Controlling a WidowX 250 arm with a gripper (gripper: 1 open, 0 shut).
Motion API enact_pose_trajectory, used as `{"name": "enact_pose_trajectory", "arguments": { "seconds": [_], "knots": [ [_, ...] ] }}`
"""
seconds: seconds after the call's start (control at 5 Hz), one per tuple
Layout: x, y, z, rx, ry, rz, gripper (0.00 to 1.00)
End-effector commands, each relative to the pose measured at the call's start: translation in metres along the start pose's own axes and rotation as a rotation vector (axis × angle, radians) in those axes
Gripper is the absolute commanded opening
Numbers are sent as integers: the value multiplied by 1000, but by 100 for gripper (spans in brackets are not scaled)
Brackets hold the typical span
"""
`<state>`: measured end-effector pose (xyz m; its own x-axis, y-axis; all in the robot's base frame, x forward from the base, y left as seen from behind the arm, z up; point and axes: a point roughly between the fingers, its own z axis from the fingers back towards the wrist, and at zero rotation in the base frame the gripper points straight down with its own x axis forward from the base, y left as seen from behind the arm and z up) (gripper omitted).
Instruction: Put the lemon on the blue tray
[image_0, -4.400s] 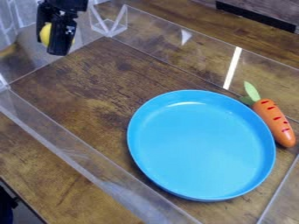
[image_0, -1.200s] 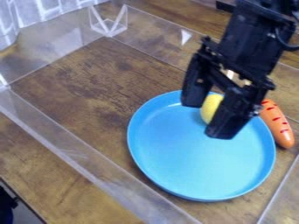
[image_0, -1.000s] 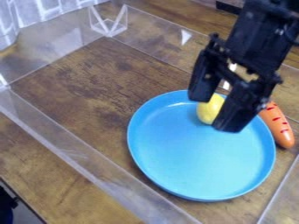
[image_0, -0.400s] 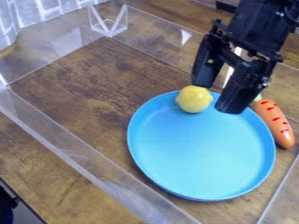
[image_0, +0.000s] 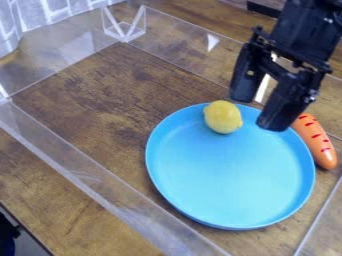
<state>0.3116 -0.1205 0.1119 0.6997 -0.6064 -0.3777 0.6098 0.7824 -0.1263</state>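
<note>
The yellow lemon (image_0: 223, 117) lies on the blue tray (image_0: 227, 180), just inside its far left rim. My black gripper (image_0: 267, 103) hangs above the tray's far edge, to the right of the lemon and apart from it. Its two fingers (image_0: 281, 108) stand spread with nothing between them, so it is open.
An orange carrot (image_0: 317, 139) with a green top lies on the wooden table just right of the tray. Clear plastic walls (image_0: 67, 140) run along the left and front. A clear stand (image_0: 124, 20) sits at the back left.
The gripper carried the lemon over the tray, let it go near the far left rim, then lifted off and drew away to the right. The lemon now rests alone on the tray.
</note>
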Motion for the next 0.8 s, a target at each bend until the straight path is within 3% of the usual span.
{"name": "enact_pose_trajectory", "arguments": {
  "seconds": [0.0, 0.4, 0.6],
  "knots": [
    [9, 6, 20, 11, -77, 2, 100],
    [11, 22, 9, 2, -69, -32, 100],
    [17, 14, 9, -20, -74, 5, 100]
  ]
}}
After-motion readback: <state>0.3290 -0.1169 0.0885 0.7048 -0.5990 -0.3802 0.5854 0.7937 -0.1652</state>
